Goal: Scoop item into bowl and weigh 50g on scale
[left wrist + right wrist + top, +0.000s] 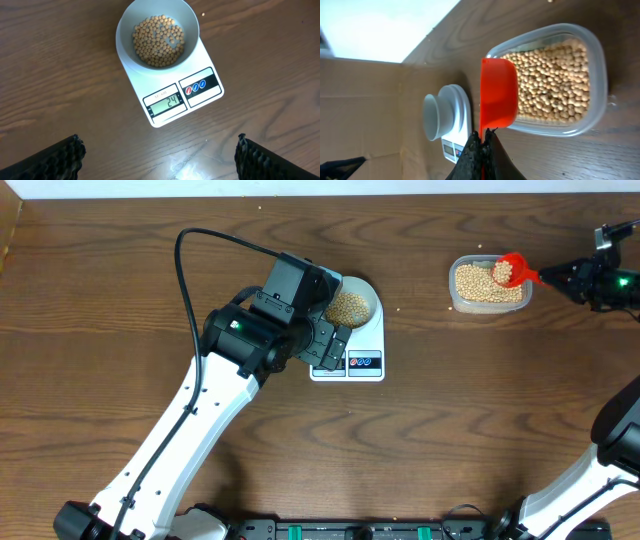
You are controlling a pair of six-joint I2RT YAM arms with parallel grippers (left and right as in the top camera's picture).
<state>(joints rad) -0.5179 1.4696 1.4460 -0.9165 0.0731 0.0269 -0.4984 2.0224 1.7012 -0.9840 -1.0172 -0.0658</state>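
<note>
Brown wood table (100, 300). Bowl (125, 35) sits on the scale (200, 95) w/ beans (158, 41) in it, and the display reads 24, so approx halfway imo. Left gripper (160, 157) hangs above the scale, jaws wide, empty. Right gripper (482, 142) is clamped on the red scoop (510, 270), loaded, over the tub (455, 285) well right of the scale. Next: carry it to the bowl and tip slowly.

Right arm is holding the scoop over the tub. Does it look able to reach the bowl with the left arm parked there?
Probably yes. The left gripper hangs open over the scale at its display end, but the bowl shows its tub-side rim uncovered, and nothing stands between tub and bowl.
</note>
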